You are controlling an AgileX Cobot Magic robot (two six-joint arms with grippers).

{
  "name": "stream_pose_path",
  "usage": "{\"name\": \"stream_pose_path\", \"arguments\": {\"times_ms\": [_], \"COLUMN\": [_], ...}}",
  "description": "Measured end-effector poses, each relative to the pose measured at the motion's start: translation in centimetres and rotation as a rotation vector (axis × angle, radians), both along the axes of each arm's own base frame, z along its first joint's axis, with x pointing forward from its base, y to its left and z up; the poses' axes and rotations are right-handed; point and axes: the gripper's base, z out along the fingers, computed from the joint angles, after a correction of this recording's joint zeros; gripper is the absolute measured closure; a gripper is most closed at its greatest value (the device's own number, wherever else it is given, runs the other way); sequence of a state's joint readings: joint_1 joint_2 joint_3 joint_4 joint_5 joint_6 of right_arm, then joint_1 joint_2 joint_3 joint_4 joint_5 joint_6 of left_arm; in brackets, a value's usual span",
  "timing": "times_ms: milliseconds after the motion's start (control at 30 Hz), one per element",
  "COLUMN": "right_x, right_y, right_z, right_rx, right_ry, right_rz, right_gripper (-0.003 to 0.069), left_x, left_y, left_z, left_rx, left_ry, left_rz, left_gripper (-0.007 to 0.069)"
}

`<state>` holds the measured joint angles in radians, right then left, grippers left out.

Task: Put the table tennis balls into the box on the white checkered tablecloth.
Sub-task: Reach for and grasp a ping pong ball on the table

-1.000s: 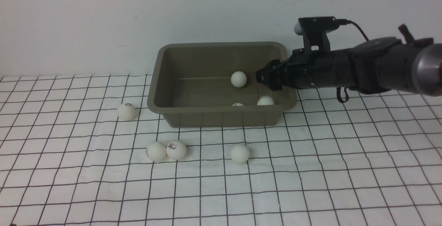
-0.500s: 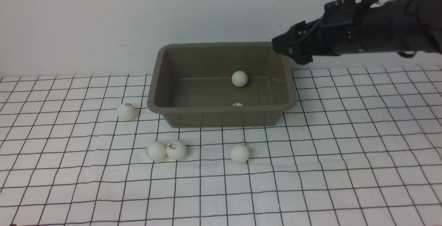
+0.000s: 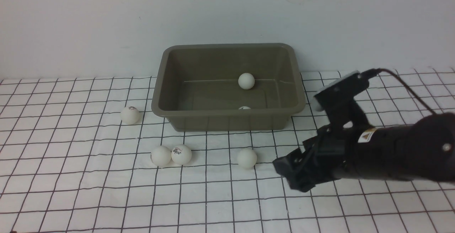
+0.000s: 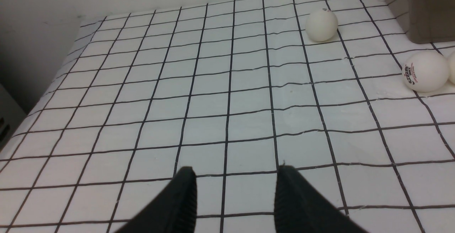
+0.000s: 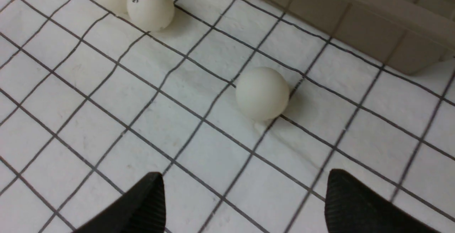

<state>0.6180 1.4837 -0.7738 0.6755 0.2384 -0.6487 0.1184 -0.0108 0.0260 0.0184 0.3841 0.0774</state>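
Observation:
The olive-grey box (image 3: 227, 119) stands at the back of the white checkered tablecloth (image 3: 89, 197). Two table tennis balls show inside it, one at the back (image 3: 246, 81) and one (image 3: 244, 108) half hidden by the front wall. Several balls lie on the cloth: one at the left (image 3: 130, 115), a touching pair (image 3: 161, 155) (image 3: 181, 154), and one in front of the box (image 3: 247, 158). My right gripper (image 3: 284, 170) (image 5: 245, 179) hangs low just right of that ball (image 5: 262, 93), open and empty. My left gripper (image 4: 234, 170) shows only in its wrist view, fingers apart over bare cloth.
A plain white wall rises behind the box. In the left wrist view the cloth's edge falls away beside the wall, with a ball (image 4: 321, 25), a logo ball (image 4: 425, 72) and the box corner (image 4: 430, 16) farther off.
My right arm left the box, rose above its right rim, then came down in front, beside the lone ball. A ball seen at the box's right front is now hidden.

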Motion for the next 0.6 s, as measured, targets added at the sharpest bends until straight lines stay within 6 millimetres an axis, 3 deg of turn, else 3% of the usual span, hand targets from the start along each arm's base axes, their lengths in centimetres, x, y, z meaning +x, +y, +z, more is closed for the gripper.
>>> {"name": "stream_pose_path", "arguments": {"times_ms": [300, 600], "right_x": [2.5, 4.2], "right_y": [3.0, 4.3], "right_z": [-3.8, -4.3], "right_rx": [-0.035, 0.015], "right_ry": [0.045, 0.073], "right_rz": [-0.021, -0.078], "right_gripper": [0.0118, 0.0118], "left_x": [0.0, 0.0], "left_y": [0.0, 0.0], "left_z": [0.0, 0.0], "left_rx": [0.0, 0.0], "left_ry": [0.0, 0.0], "left_rz": [0.0, 0.0], "left_gripper": [0.0346, 0.0346]}}
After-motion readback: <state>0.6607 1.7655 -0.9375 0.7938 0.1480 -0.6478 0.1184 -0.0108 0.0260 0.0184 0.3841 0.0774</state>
